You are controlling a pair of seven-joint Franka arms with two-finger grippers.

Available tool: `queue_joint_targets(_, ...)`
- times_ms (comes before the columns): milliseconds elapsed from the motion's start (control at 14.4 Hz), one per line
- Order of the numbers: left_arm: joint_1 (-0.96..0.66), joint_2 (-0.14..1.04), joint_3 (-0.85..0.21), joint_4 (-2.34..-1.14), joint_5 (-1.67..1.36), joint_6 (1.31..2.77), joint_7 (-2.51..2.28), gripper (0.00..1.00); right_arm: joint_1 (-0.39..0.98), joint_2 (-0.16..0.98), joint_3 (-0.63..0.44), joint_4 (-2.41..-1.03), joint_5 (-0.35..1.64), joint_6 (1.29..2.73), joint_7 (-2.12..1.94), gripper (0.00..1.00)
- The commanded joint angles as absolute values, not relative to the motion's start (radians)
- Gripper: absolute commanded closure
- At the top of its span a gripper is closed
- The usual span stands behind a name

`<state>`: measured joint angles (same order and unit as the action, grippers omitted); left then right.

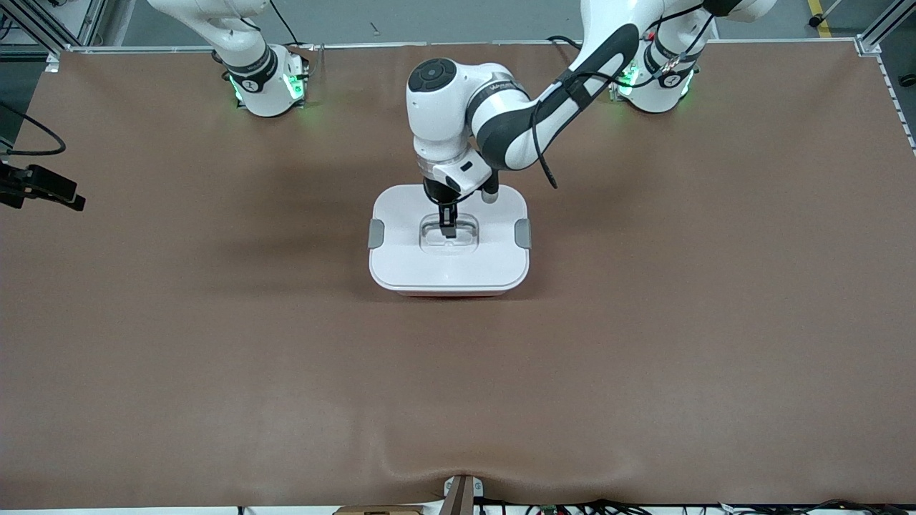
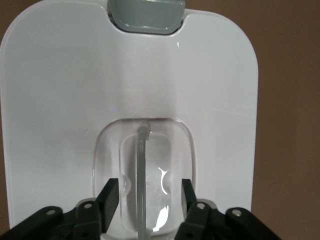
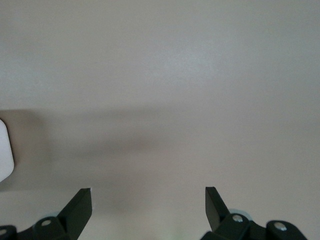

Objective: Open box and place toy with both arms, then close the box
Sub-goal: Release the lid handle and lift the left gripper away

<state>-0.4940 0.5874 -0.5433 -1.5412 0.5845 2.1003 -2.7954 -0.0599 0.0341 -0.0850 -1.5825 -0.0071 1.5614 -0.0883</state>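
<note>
Centred on the table, box (image 1: 449, 250) lies under left end effector (image 1: 447, 227), fingers spread astride its handle (image 2: 142, 175).

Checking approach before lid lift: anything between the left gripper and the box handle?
Nothing visible. The left gripper is down in the recess of the lid, open fingers straddling the clear handle. The right gripper waits open over bare table.

The white lid (image 1: 449, 268) is covering the pale pink rounded plastic box (image 1: 447, 292), hiding its contents (no toy is showing in any view). The right wrist view is cutting off the lid's corner (image 3: 5, 150). The front view's top edge is cropping the right arm's upper links.
</note>
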Motion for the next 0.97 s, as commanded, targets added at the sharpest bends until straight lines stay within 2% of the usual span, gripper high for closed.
queue_joint_targets(0,-0.494,0.529,-0.554,-1.543,0.606,2.039,-2.972,0.0,-0.067,0.021,-0.075,-1.586,-0.018,1.555,-0.086,0.0)
queue_joint_targets(347,-0.447,0.467,-0.554,-1.465,0.454,1.875,-2.677,0.0,-0.067,0.021,-0.074,-1.586,-0.008,1.562,-0.086,0.0)
queue_joint_targets(902,-0.276,0.315,-0.552,-1.462,0.321,1.7,-2.041,0.0,-0.064,0.025,-0.074,-1.586,-0.006,1.563,-0.086,0.0)
